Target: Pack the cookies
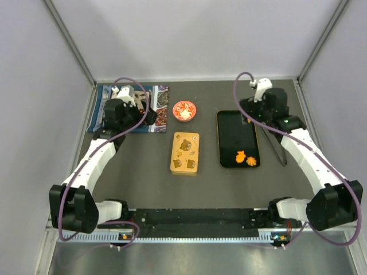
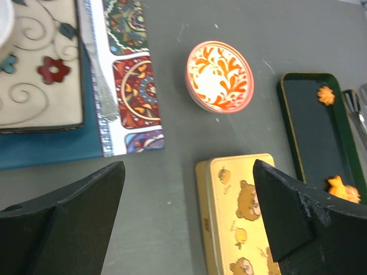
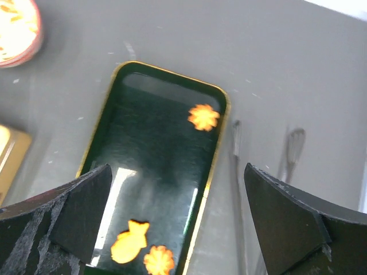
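Three orange cookies lie in a black gold-rimmed tin tray [image 3: 160,160]: a flower shape [image 3: 203,117] at its far end, and a fish-like piece [image 3: 129,242] beside another flower [image 3: 159,260] at its near end. From above, two of the cookies [image 1: 241,154] [image 1: 251,161] show in the tray [image 1: 235,129]. My right gripper [image 3: 178,172] hovers open over the tray, holding nothing, near its far end [image 1: 255,110]. My left gripper [image 2: 189,172] is open and empty above bare table left of a yellow bear-print tin [image 2: 241,217], by the placemat [image 1: 146,117].
A red-and-white dish [image 1: 184,110] sits behind the yellow tin [image 1: 185,153]. A patterned placemat [image 2: 129,74] at the back left carries a cream plate [image 2: 40,74] and a piece of cutlery [image 2: 103,86]. Metal tongs [image 1: 276,146] lie right of the tray.
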Robot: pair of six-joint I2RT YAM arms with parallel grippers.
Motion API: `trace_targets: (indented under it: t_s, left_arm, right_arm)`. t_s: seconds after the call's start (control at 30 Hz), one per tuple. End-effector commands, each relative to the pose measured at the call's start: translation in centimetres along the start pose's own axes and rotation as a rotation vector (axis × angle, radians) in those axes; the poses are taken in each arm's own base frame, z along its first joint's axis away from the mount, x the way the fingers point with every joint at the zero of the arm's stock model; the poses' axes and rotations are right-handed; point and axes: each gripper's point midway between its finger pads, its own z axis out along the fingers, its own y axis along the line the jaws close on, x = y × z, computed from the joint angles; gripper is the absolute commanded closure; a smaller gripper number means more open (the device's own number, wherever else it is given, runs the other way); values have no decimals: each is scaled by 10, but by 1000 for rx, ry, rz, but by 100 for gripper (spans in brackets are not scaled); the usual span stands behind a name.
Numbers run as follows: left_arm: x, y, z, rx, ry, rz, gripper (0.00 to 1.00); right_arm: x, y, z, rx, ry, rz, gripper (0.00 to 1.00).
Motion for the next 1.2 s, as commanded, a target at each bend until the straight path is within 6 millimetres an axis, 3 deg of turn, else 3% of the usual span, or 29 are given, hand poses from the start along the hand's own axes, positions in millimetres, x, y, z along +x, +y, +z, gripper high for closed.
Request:
trace_targets:
  t_s: [0.0,0.03,0.27,0.43,0.73,0.93,1.17]
  left_arm:
    - [-35,14,-3,-69,-85,102,1]
    - [-38,16,-3,-72,-91,155,1]
    - [-65,26,-17,-151,-163,295,1]
    - [-80,18,-31,-138,-237,341,1]
    - [-102,3,-51,-117,-331,367,1]
    - [-113,-4,-57,-105,-359,377,1]
    - [-108,-4,-51,-90,-345,348,1]
  right_arm:
    - [-28,-36,-23,64,-77,130,1]
    - [-24,-50,-25,95,-70,159,1]
    - [-23,-82,-34,168,-85,218,1]
    - [-41,-99,-49,254,-159,216,1]
    - [-79,-108,-81,302,-308,206,1]
    - [-79,-111,-87,324,-312,179,1]
    - [-80,-111,-85,317,-311,177,1]
